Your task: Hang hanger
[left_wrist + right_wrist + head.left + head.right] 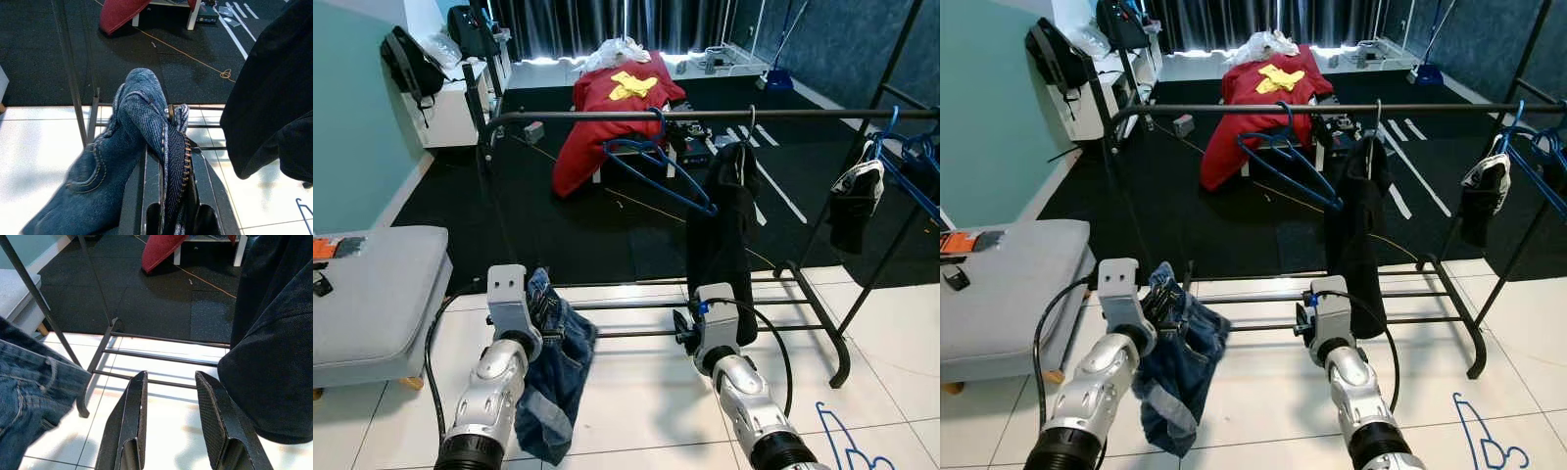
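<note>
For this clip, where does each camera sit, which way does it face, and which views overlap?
Left eye view: on the head, looking forward and down at the clothes rack; both silver arms show.
Right eye view: the same scene from the stereo partner.
Left wrist view: along the left gripper, its jaws shut on the blue jeans.
Right wrist view: along the right gripper, jaws open over white tiles.
Shared: both wrist views catch the hanging black garment and the rack's lower bars.

Readable text: none in any view.
Red cloth (607, 108): it has a yellow shape, not letters.
Floor (862, 441): blue hanger, not writing.
</note>
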`<state>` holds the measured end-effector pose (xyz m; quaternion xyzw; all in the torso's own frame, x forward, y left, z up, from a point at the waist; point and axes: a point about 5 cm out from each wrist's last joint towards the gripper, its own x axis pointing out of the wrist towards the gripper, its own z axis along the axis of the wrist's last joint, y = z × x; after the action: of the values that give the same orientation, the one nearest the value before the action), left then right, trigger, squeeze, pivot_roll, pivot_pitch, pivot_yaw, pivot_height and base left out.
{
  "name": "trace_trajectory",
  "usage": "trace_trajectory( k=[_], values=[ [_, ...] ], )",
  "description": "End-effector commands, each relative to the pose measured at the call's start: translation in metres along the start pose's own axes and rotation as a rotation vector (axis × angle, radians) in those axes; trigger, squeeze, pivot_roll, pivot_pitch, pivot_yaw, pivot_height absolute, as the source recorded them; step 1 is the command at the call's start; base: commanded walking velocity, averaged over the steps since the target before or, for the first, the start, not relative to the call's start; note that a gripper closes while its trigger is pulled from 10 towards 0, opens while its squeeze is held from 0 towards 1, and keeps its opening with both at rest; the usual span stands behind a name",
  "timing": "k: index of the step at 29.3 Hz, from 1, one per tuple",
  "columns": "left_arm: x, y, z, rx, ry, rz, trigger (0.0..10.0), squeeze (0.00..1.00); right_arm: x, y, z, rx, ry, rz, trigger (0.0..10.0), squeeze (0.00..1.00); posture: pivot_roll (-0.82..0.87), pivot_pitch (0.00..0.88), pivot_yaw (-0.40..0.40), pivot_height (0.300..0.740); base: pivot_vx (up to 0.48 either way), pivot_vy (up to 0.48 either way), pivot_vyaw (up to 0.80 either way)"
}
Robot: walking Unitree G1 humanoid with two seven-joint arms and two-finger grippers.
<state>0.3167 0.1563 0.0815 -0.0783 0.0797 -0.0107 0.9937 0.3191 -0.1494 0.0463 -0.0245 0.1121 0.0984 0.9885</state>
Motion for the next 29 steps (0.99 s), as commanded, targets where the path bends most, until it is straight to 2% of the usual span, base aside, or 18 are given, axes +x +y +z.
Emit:
trace_trajectory(
  k=[1, 3, 8, 14, 21, 25, 29],
  values=[
    [0.0, 0.002, 0.003, 0.016, -0.01, -0.005, 10.0, 0.0, -0.001, 0.002, -0.004, -0.001, 0.02, 0.011, 10.0, 0.0, 0.09, 0.047, 0.055, 0.74, 0.0, 0.0, 0.0],
    [0.0, -0.003, 0.001, -0.004, -0.002, -0.019, 10.0, 0.0, -0.001, -0.002, -0.004, -0.005, 0.023, 0.006, 10.0, 0.0, 0.08, 0.038, 0.054, 0.74, 0.0, 0.0, 0.0],
    [0.002, -0.005, 0.002, -0.001, -0.002, -0.025, 10.0, 0.0, -0.001, -0.003, -0.004, -0.01, 0.023, 0.006, 10.0, 0.0, 0.08, 0.039, 0.053, 0.74, 0.0, 0.0, 0.0],
    [0.004, -0.004, 0.003, 0.022, 0.011, -0.016, 10.0, 0.0, 0.0, 0.001, -0.003, -0.022, 0.027, 0.027, 10.0, 0.0, 0.1, 0.038, 0.042, 0.74, 0.0, -0.48, 0.0],
    [0.0, 0.0, -0.001, 0.026, 0.036, -0.007, 10.0, 0.0, 0.0, 0.008, -0.006, -0.017, 0.029, 0.033, 10.0, 0.0, 0.09, 0.024, 0.064, 0.74, 0.0, 0.0, 0.0],
    [0.006, -0.001, 0.007, 0.036, 0.025, -0.011, 10.0, 0.0, -0.001, 0.009, -0.009, -0.011, 0.037, 0.033, 10.0, 0.0, 0.11, 0.022, 0.05, 0.74, 0.0, 0.0, 0.0],
    [0.007, 0.0, 0.008, 0.034, 0.019, -0.002, 10.0, 0.0, -0.001, 0.01, -0.01, -0.015, 0.046, 0.044, 10.0, 0.0, 0.12, 0.021, 0.044, 0.74, 0.0, 0.0, 0.0]
  ],
)
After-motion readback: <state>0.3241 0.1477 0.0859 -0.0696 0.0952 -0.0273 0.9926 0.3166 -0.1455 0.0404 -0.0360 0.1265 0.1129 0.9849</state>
